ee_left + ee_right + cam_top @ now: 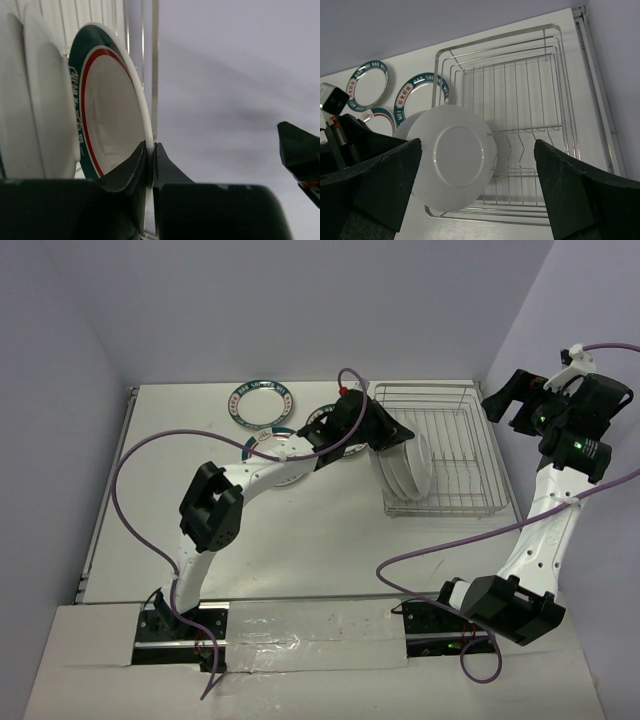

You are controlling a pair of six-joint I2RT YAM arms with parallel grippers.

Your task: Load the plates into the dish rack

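Several plates (412,468) stand on edge at the left end of the dish rack (455,445), white undersides facing right (455,157). My left gripper (150,150) is shut on the rim of the nearest standing plate (110,120), a white one with a green band and red ring, beside two other upright plates (40,110). From above, the left gripper (385,435) sits at the rack's left side. My right gripper (512,400) hangs open and empty in the air right of the rack (520,95). More green-rimmed plates (262,403) lie flat on the table.
Three flat plates (368,85) (420,95) (382,120) lie left of the rack, one partly under the left arm (270,465). The rack's right two thirds hold only bare wires (540,130). Purple cables loop over the table. Walls close in behind and to the right.
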